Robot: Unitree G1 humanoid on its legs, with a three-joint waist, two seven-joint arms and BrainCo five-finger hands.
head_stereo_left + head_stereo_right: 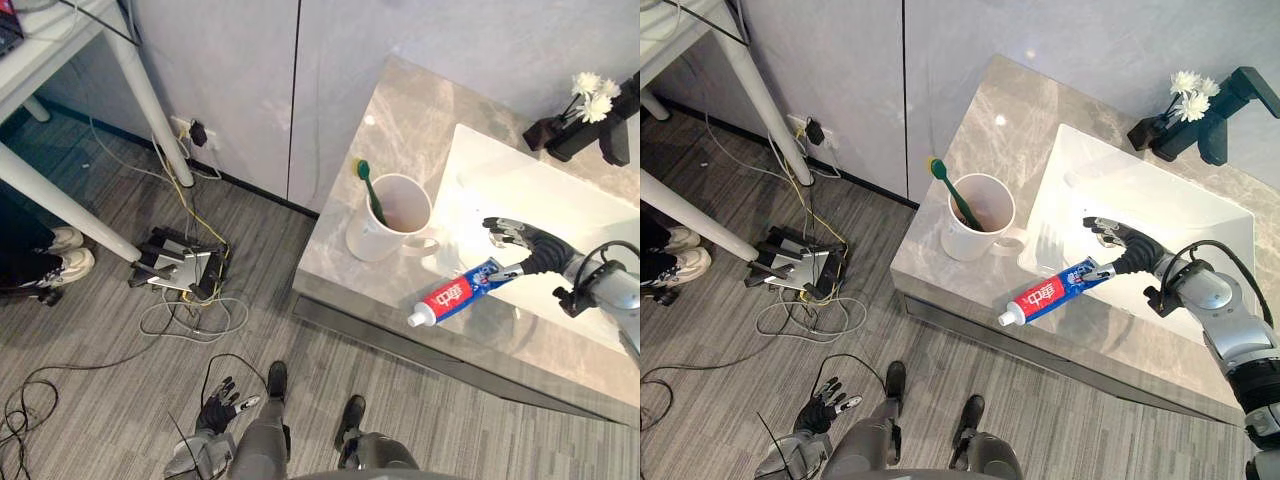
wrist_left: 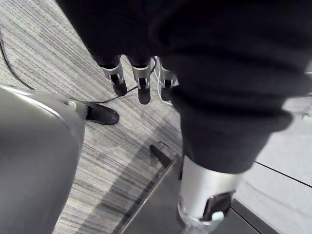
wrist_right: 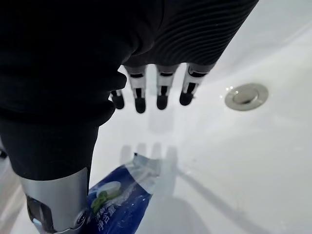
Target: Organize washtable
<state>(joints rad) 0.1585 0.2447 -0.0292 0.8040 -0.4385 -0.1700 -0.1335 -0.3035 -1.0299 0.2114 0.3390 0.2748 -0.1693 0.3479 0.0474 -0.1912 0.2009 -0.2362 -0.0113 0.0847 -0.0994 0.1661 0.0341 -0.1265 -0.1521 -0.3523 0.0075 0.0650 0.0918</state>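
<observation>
A red, white and blue toothpaste tube [image 1: 455,293] lies across the front rim of the white sink [image 1: 560,190], its cap pointing toward the counter's front edge. My right hand [image 1: 525,238] hovers over the basin just past the tube's flat tail. Its fingers [image 3: 161,92] are straight, and the thumb is beside the tail of the tube [image 3: 122,195]. A white mug [image 1: 395,215] holding a green toothbrush [image 1: 370,190] stands on the grey marble counter [image 1: 400,120], left of the sink. My left hand [image 1: 218,405] hangs low by the floor, fingers [image 2: 141,83] relaxed.
White flowers [image 1: 592,95] and a black faucet [image 1: 600,135] stand behind the sink, and a drain [image 3: 246,95] sits in the basin. On the floor at left are cables, a black device [image 1: 180,265], white table legs [image 1: 150,100] and a person's shoes [image 1: 60,250].
</observation>
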